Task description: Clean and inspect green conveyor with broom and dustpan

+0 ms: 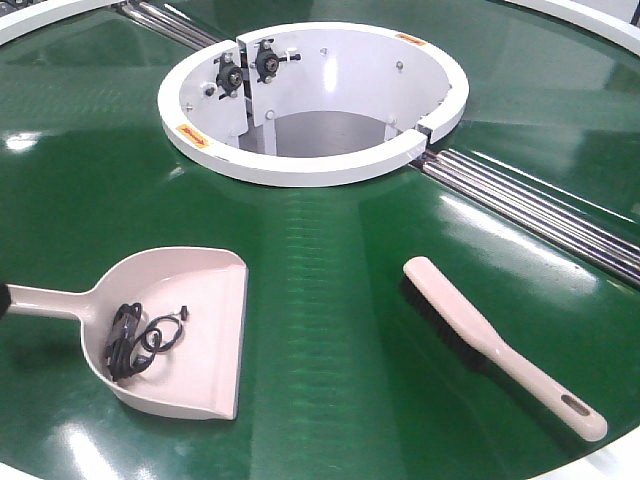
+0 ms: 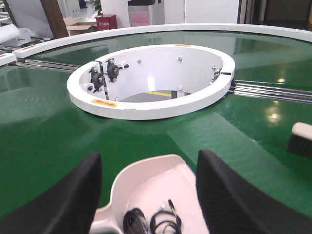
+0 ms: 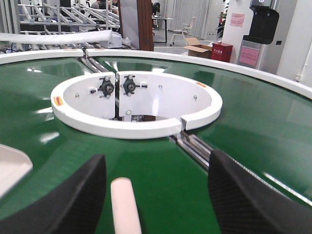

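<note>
The green conveyor (image 1: 330, 330) rings a white hub (image 1: 300, 165). The pale pink dustpan (image 1: 185, 335) lies on the belt at the left, handle pointing left, with black cable bits and rings (image 1: 140, 335) in it. The pale pink broom (image 1: 495, 345) lies at the right, bristles down, its slotted end nearest me. My left gripper (image 2: 148, 195) is open, fingers wide apart above the dustpan (image 2: 156, 183). My right gripper (image 3: 156, 200) is open, with one rounded end of the broom (image 3: 124, 204) lying ahead of and below its fingers, nearer the left one.
Metal roller strips (image 1: 540, 215) run from the hub to the right, and another set (image 1: 170, 22) runs to the far left. The white outer rim (image 3: 219, 61) bounds the belt. Bearing blocks (image 1: 245, 68) sit inside the hub. The floor shows through the hub's opening.
</note>
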Tool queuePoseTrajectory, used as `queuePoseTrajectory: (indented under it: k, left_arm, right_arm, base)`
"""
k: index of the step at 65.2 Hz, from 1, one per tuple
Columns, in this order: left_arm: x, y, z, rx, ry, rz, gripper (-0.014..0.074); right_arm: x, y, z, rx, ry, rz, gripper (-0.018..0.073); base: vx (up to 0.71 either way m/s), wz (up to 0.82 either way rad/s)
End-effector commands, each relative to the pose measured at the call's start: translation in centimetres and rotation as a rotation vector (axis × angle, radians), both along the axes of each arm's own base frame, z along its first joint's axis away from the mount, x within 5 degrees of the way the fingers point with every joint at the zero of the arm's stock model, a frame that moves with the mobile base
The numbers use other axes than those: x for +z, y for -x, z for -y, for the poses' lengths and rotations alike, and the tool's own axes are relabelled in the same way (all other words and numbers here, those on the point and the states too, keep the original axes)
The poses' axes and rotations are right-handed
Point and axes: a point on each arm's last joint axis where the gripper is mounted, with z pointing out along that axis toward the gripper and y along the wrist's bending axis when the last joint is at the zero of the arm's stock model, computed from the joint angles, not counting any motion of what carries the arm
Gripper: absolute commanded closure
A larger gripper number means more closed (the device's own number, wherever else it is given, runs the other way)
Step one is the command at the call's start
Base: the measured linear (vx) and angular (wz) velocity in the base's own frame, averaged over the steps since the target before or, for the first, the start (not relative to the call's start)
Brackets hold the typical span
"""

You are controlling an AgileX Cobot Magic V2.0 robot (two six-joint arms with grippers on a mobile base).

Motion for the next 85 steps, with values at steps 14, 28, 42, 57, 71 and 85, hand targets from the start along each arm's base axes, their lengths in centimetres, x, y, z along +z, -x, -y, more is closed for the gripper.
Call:
queuePoseTrajectory:
  k: [14, 28, 42, 57, 71, 85]
  left_arm:
    - [-2.1, 0.5, -0.5, 0.051, 0.031, 0.056, 0.021]
    - [-2.1, 0.5, -0.5, 0.046, 0.021, 0.054, 0.0608]
    - [-2.0, 0.5, -0.5, 0.049, 0.024, 0.06, 0.0603]
    - [-2.1, 0.5, -0.5, 0.048, 0.022, 0.058, 0.0603]
    - [-2.1, 0.5, -0.5, 0.048, 0.022, 0.058, 0.0603]
    - [-2.1, 0.5, -0.5, 0.048, 0.022, 0.058, 0.0603]
  right_arm:
    - [-4.0, -0.2, 0.0, -0.005, -0.008, 0.077, 0.0122]
    - [-4.0, -0.2, 0.0, -0.005, -0.012, 0.082, 0.0435]
    - [-3.6, -0.2, 0.0, -0.006, -0.022, 0.125, 0.0569]
    - [-3.6, -0.2, 0.0, -0.006, -0.021, 0.124, 0.0568]
    - [-3.6, -0.2, 0.0, -0.006, -0.021, 0.124, 0.0568]
    - [-3.6, -0.2, 0.0, -0.006, -0.021, 0.124, 0.0568]
  base:
    - [0.0, 0.0]
    - [0.0, 0.0]
    - [0.0, 0.0]
    - [0.0, 0.0]
    - [0.0, 0.0]
    - [0.0, 0.0]
